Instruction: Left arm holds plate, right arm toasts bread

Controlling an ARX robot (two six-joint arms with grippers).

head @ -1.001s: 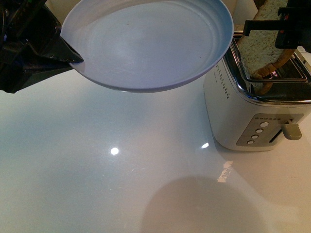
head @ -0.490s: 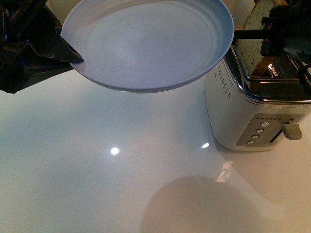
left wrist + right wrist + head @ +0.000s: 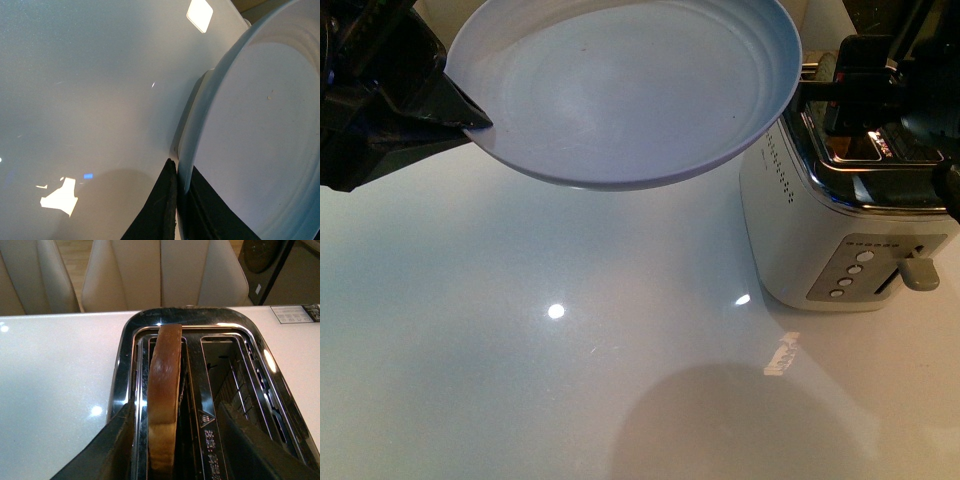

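The white two-slot toaster (image 3: 800,230) stands on the glossy white desk (image 3: 520,350); in the right wrist view the bread (image 3: 164,390) stands on edge in one of its slots, brown crust uppermost and rising well above the chrome top, while the other slot shows only its wire guides. The right tool (image 3: 175,450) hangs directly over the toaster with its fingers spread, one on each side of the slice, neither touching it. The round pale blue plate (image 3: 620,90) is held clear of the desk, just beside the toaster; its face shows faint rings and a few tiny specks. The left tool (image 3: 475,118) pinches the plate's rim, one black finger on the upper face and one beneath.

A small warning triangle and a line of print sit on the bar between the slots, too small to read; a printed card (image 3: 297,313) lies on the desk beyond the toaster, also unreadable. The toaster's front panel carries a row of round buttons and a grey lever (image 3: 920,270).
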